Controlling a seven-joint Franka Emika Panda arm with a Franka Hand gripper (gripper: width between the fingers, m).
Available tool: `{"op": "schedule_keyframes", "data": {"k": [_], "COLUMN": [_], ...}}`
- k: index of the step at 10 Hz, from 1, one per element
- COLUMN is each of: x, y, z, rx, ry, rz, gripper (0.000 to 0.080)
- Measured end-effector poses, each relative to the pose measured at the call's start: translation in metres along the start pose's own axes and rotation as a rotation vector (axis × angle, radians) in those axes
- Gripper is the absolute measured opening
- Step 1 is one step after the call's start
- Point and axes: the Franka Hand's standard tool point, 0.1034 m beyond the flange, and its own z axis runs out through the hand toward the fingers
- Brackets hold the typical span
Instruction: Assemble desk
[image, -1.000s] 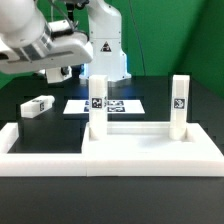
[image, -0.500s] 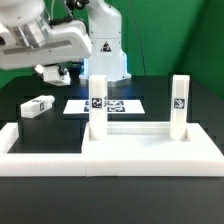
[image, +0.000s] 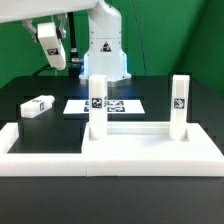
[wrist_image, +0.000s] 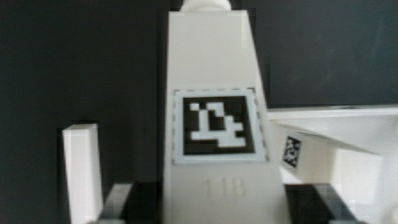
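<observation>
One leg (wrist_image: 215, 90) tight in the tool (wrist_image: 214, 202)

Black table (image: 160, 108), exterior view. Lying directly on it: rimmed desk top (image: 150, 160), lower centre and right of frame; border bar (image: 35, 160), lower left; loose leg (image: 37, 105), middle left; marker board (image: 122, 105), centre, behind the desk top.

Can't follow arm (image: 105, 40) past ext. view's top edge. Can't see part of marker board (image: 125, 105), covered by upright leg (image: 97, 100). In wrist view, get only slivers of dark fingers (wrist_image: 121, 200) beside held leg (wrist_image: 214, 60), cropped at pic edge, w/ bg parts blurred.
</observation>
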Motion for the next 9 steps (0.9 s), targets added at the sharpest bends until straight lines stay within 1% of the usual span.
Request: {"op": "schedule_keyframes", "data": {"k": [1, 2, 3, 4, 5, 6, 7, 8, 9], "x": [0.010, 0.026, 0.041, 0.061, 0.073, 0.086, 0.093, 0.097, 0.102], "y": [0.003, 0.003, -0.011, -0.029, -0.045, -0.061, -0.088, -0.115, -0.137], "z": [-0.004, -0.012, -0.025, -0.039, -0.044, -0.051, -0.047, -0.038, -0.033], "rx": [-0.026, -0.057, -0.072, -0.089, -0.095, -0.090, -0.092, -0.080, -0.063], "ry": [0.088, 0.158, 0.221, 0.303, 0.353, 0.462, 0.570, 0.618, 0.662], "rz": [-0.009, -0.022, -0.013, -0.010, -0.009, 0.040, 0.080, 0.100, 0.128], "gripper": [0.0290, 0.0290, 0.0290, 0.0290, 0.0290, 0.0290, 0.0290, 0.0290, 0.0290]}}
